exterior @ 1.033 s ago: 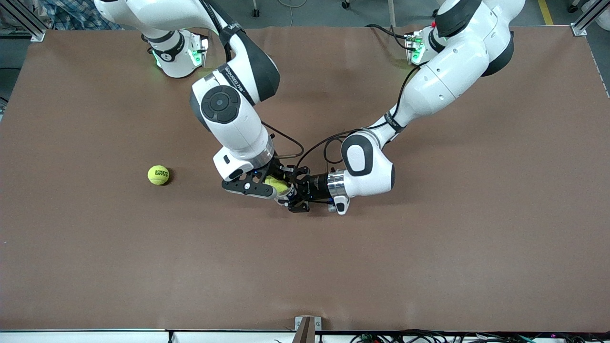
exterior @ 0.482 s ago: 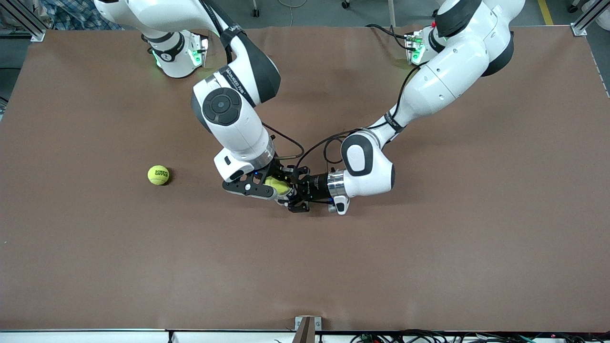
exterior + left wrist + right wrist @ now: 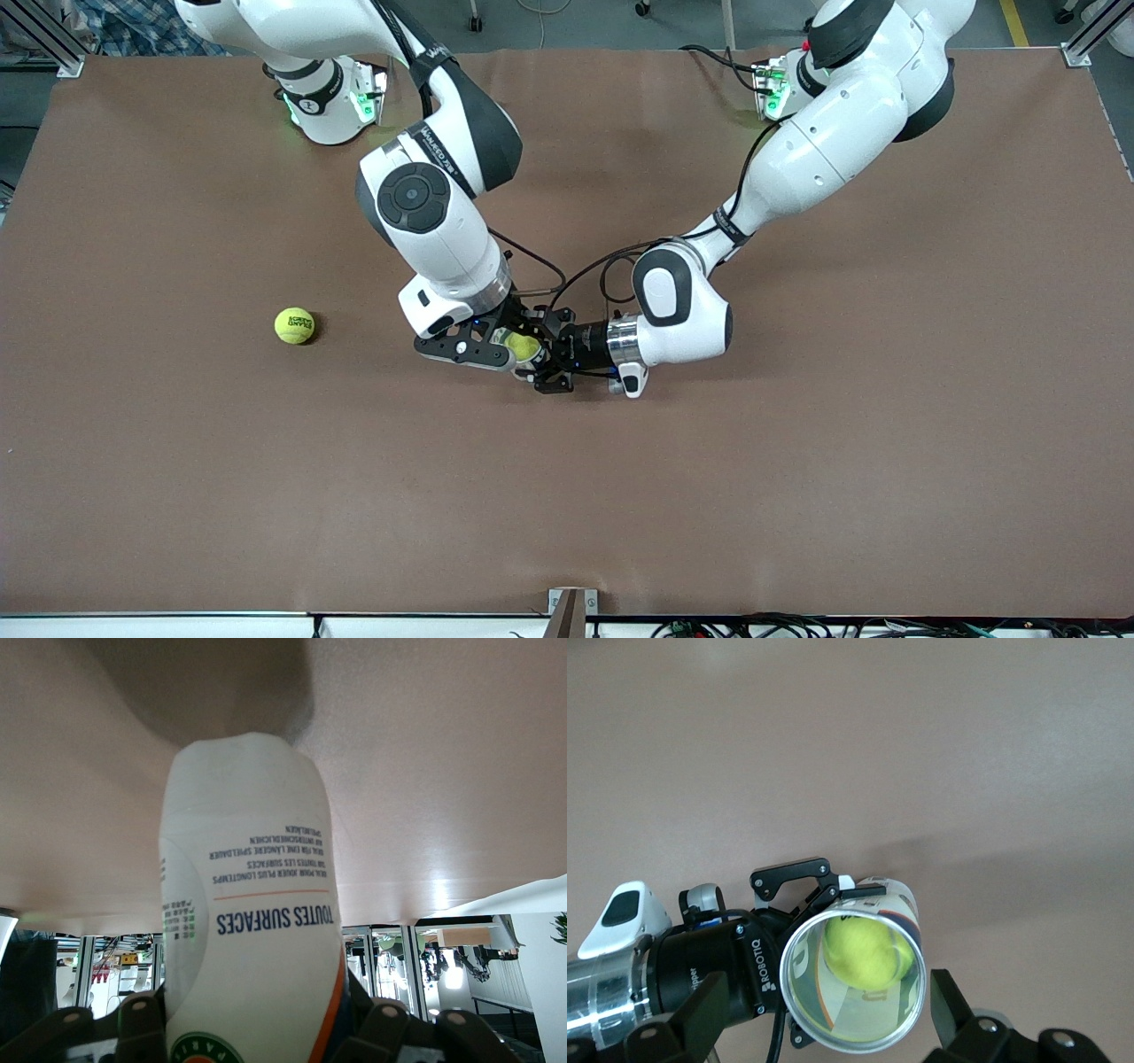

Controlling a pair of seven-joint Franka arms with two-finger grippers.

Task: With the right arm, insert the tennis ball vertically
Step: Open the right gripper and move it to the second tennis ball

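Right now both arms meet mid-table. Left gripper lies horizontal w/ wrist level, fingers clamped on the white can, which stands upright, mouth up. Right gripper points straight down over the can mouth, fingers spread wide, holding nothing. Tennis ball sits inside the can. Second tennis ball rests on the table, well apart, toward the right arm's end.
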